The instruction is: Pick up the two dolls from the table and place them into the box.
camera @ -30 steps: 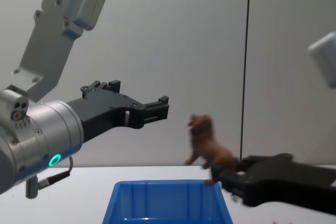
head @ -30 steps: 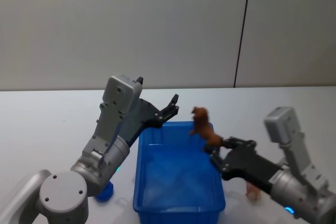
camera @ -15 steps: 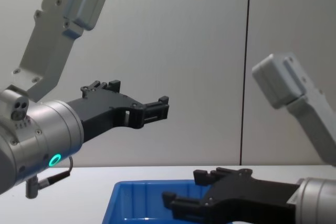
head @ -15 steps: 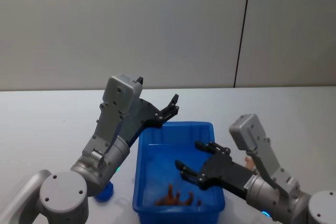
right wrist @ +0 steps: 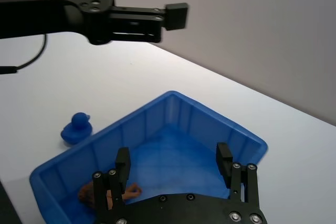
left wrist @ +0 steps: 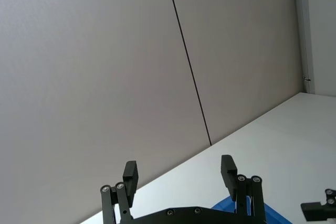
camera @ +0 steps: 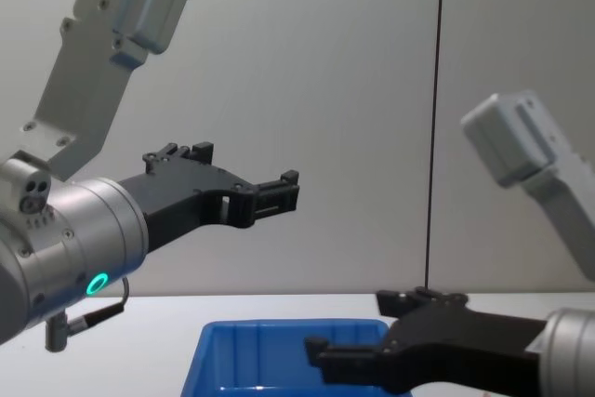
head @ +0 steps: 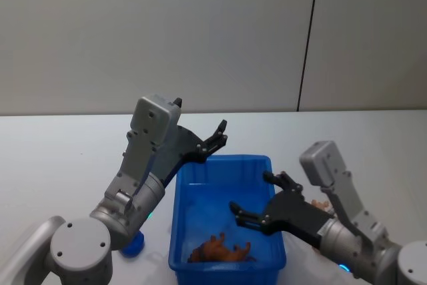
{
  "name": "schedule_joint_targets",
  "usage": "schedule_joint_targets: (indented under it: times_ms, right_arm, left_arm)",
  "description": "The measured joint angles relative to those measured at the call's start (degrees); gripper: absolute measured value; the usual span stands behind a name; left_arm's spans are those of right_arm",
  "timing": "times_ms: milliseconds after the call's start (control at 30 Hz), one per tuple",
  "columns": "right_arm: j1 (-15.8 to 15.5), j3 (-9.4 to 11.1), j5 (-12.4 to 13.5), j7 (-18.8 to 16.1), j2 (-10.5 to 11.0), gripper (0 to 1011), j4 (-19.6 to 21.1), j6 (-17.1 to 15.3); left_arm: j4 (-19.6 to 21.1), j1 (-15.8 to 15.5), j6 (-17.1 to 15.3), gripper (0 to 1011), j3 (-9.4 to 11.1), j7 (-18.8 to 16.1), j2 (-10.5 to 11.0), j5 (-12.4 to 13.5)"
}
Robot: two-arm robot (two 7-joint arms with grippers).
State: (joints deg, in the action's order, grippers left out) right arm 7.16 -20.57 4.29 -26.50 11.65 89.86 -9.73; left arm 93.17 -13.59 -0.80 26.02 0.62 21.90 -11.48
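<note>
Head view: box, bright blue bin, on white table. Brown doll lies inside at the near end, its form hard to read. Blue doll on the table at the box's near left corner, mostly hidden behind the left arm. Left hand raised over the far left rim, spread, empty. Right hand over the box interior, spread wide, empty.

Left wrist view: left hand, fingers far apart against the wall; a cut-off bit of the box below.

Right wrist view: right hand wide above the box; brown doll partly behind one finger; blue doll, duck-shaped, whole, just beside the box.

Chest view: left hand high, right hand low over the box, whose interior is hidden.
</note>
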Motion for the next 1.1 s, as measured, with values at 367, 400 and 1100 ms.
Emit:
schedule_joint_targets:
  times_ms: [367, 400, 1100]
  right_arm:
    - [-2.8, 2.4, 3.5, 4.4, 3.3, 1001, 2.6, -1.9]
    - [-2.8, 2.4, 3.5, 4.4, 3.3, 1001, 2.6, -1.9]
    - [-6.4, 4.6, 5.7, 9.0, 7.1, 1001, 3.7, -7.4]
  left_arm:
    - [0.0, 0.0, 0.0, 1001, 0.0, 0.0, 0.0, 0.0]
    - [0.0, 0.0, 0.0, 1001, 0.0, 0.0, 0.0, 0.0]
    - [0.0, 0.0, 0.0, 1001, 0.0, 0.0, 0.0, 0.0]
